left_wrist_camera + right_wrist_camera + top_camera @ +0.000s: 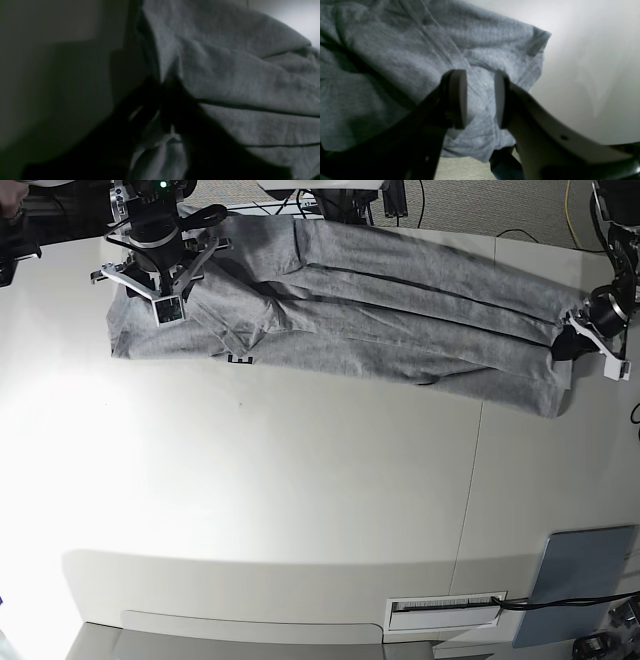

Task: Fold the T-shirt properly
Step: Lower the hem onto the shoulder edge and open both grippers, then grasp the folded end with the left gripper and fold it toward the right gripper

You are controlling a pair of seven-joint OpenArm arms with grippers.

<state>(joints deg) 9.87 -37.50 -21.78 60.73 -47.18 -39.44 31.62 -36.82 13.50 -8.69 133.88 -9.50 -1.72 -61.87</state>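
From above, I'm seeing the whole grey T-shirt (400, 320) lying lengthwise across the table (280, 470), a bit of black print peeking out, which neither wrist view is showing. The left wrist view is showing the left gripper (161, 82) pinching the shirt's end edge. The right gripper (480, 100) is hovering over the other end, jaws apart, holding nothing.

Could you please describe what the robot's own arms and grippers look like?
Both are mostly black. The right gripper has dark, slim fingers, with pale grey-white parts and a small white-framed square around its wrist. The left gripper is black and pointed, with a white bracket beside it. Little of either arm shows; I can't read any markings.
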